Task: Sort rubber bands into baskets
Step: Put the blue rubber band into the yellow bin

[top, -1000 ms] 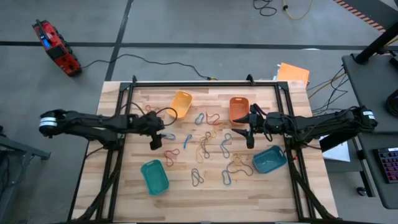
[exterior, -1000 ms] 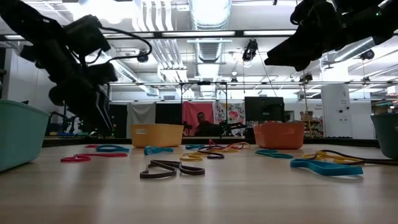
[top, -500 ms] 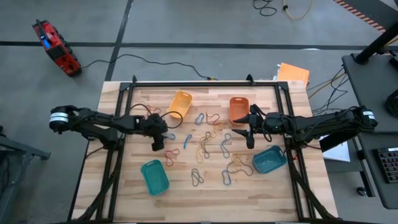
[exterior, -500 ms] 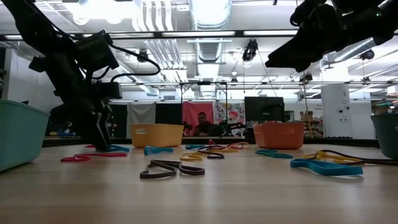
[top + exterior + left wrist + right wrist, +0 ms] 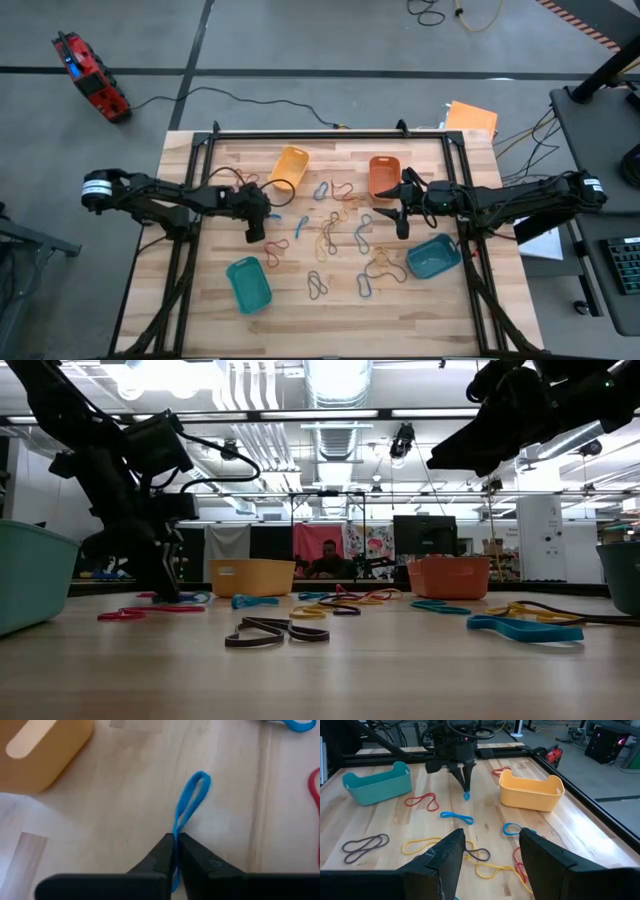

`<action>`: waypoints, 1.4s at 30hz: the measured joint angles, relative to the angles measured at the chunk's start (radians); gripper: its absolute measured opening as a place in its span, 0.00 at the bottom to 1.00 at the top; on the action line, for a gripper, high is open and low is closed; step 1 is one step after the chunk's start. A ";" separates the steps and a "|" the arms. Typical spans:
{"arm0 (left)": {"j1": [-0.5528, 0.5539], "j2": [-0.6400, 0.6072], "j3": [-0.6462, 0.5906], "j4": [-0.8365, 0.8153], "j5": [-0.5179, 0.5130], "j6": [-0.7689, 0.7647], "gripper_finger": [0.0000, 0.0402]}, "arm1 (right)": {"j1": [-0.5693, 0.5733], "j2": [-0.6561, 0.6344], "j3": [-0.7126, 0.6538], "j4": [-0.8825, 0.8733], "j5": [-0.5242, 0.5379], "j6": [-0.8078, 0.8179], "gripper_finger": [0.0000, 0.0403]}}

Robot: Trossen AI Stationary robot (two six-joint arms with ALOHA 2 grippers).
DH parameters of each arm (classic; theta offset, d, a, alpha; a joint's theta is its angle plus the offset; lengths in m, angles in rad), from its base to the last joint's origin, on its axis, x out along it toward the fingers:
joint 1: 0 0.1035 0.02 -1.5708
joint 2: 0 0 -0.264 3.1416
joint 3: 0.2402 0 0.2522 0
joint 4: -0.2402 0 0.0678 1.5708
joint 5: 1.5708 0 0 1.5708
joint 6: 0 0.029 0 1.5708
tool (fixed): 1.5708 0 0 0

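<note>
Toward the left edge of the table [image 5: 420, 300], the left gripper [image 5: 254, 232] points down at a slant with its fingers pinched together on a blue rubber band [image 5: 190, 802]; the band's free loop lies on the wood just beside the yellow basket [image 5: 290, 166], while its pinched end is hidden between the fingertips. Near the right edge, the right gripper [image 5: 402, 222] hangs above the table with its fingers part open and nothing between them, between the orange basket [image 5: 383, 175] and the blue-teal basket [image 5: 433, 256]. Loose rubber bands [image 5: 340, 230] in red, blue, yellow and grey lie scattered over the middle of the table, too thin in the high view to count. A green basket [image 5: 248, 283] sits toward the near left corner; in the low view it is cut off at the picture's edge. A person [image 5: 326, 560] shows faintly in the room beyond the far edge.
</note>
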 joint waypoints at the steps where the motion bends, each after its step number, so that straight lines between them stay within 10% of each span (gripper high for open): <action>1: 0.000 -0.001 0.000 0.000 -0.001 0.000 0.01 | 0.000 0.000 0.000 0.000 0.000 0.001 0.45; 28: 0.071 -0.169 0.340 -0.251 -0.122 0.112 0.00 | 0.000 0.000 0.000 0.002 0.000 0.022 0.45; 42: 0.306 0.065 0.442 -0.132 -0.129 -0.130 0.00 | 0.000 0.000 0.000 0.003 0.000 0.029 0.45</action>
